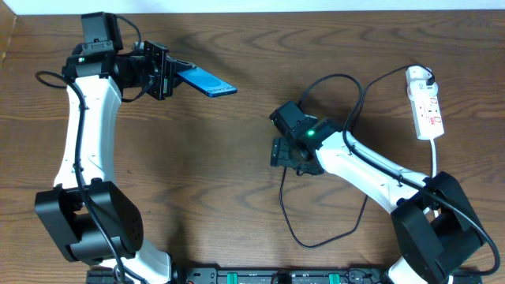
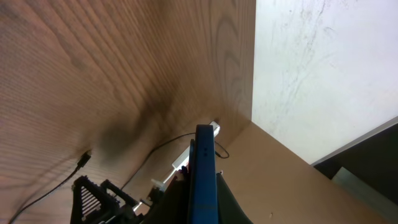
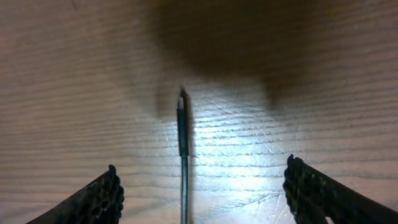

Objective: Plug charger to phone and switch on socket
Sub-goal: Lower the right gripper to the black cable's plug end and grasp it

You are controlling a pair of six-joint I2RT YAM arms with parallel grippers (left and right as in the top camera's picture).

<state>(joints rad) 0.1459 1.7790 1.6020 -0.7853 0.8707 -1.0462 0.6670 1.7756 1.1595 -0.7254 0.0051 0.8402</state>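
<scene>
Between the right fingers (image 3: 102,196), the small plug tip of the charger (image 3: 181,127) lies flat on the brown wooden tabletop (image 3: 74,74). The two fingers are spread wide, one on each side of the plug. They do not touch it, and they hold nothing. The plug tip points away from the wrist camera. Its thin black cable runs back toward the camera through the gap.

From above, the right fingers (image 1: 280,154) hang over the middle of the tabletop. The black cable comes out on their near side, bends round in a big loop and goes off to the right under the arm. More black cable curves on the far side, toward the socket (image 1: 426,106). The socket is a white power strip with red marks, lying at the far right, well apart from the right fingers. Its white cord (image 1: 434,154) runs toward the near side.

At the far left, the left fingers (image 1: 162,72) are clenched on one end of the phone (image 1: 207,81). The phone sticks out to the right with its blue screen showing. In the left wrist view the phone (image 2: 203,177) is seen edge on, a thin blue strip standing in the middle. The phone and the plug tip are well apart.
</scene>
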